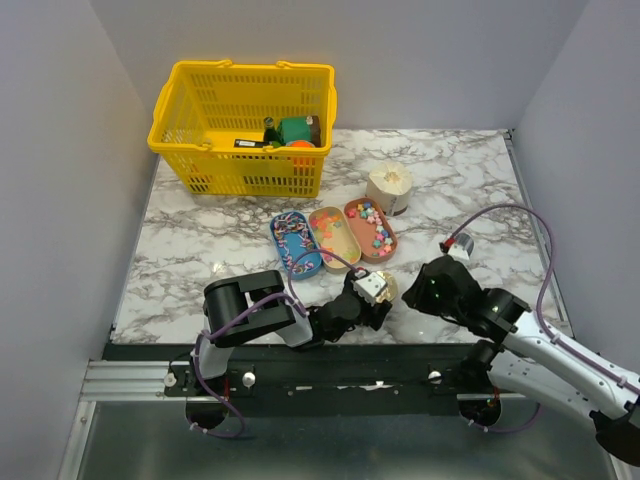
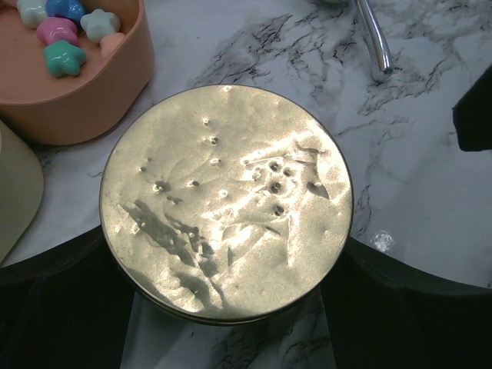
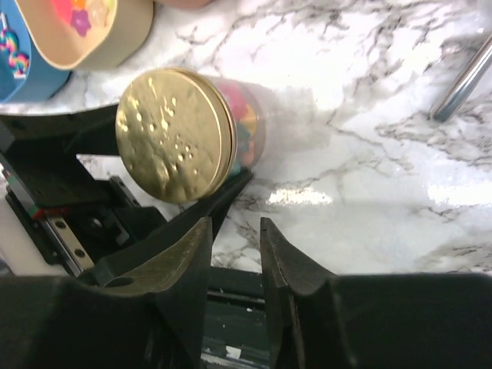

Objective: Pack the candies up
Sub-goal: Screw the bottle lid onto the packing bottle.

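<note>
Right wrist, candies (image 3: 244, 127) in gold-lidded jar (image 3: 173, 134) pinched by left pincer (image 1: 378, 290), right pincer (image 3: 234, 227) slightly spread

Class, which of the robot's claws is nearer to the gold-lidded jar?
Left. The left claw grips the gold-lidded jar on both sides; the right claw sits apart to its right, slightly open and empty.

Bright and even from overhead in the top view, with only a soft shadow under the yellow basket (image 1: 245, 130) on the marble table (image 1: 200, 240). Hard glare across the dented gold lid (image 2: 227, 204) of the jar (image 3: 247, 127) in the left wrist view (nearly white toward its right side), lower corners lost in black. White hotspots on the marble in the right wrist view; near fingers (image 3: 181, 261) of the right gripper (image 3: 235, 231) dim and slightly soft. Mild bending toward the edges.
</note>
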Tool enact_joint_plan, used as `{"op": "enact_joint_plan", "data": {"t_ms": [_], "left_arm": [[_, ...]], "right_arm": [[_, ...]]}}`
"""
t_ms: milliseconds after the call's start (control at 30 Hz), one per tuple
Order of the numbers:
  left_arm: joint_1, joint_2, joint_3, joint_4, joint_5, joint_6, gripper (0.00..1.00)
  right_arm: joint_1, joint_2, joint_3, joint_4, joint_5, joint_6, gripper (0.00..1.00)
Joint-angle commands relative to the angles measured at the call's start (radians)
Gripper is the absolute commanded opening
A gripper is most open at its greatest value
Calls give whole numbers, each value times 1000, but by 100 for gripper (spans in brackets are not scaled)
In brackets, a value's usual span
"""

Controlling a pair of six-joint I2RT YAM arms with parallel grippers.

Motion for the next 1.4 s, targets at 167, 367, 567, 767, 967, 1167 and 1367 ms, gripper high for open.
{"op": "enact_joint_plan", "data": {"t_ms": [167, 367, 567, 767, 967, 1167, 1367], "left_arm": [[5, 47, -69, -195, 51, -43, 77], [4, 52, -78, -184, 43, -43, 77], [5, 56, -75, -180, 45, -41, 76], [4, 67, -75, -175, 38, -47, 76], [4, 76, -69, -178, 26, -56, 76], [4, 93, -48, -204, 22, -56, 76], [4, 99, -40, -217, 15, -55, 76]], "right_arm": [[-7, 305, 171, 184, 142, -184, 40], [-18, 432, 159, 256, 62, -233, 40], [-18, 467, 109, 277, 17, -213, 36], [-19, 442, 15, 288, -35, -170, 17], [-19, 392, -104, 300, -175, -129, 7], [-19, 301, -244, 343, -326, -83, 1], [-19, 119, -306, 280, -368, -55, 1]]}}
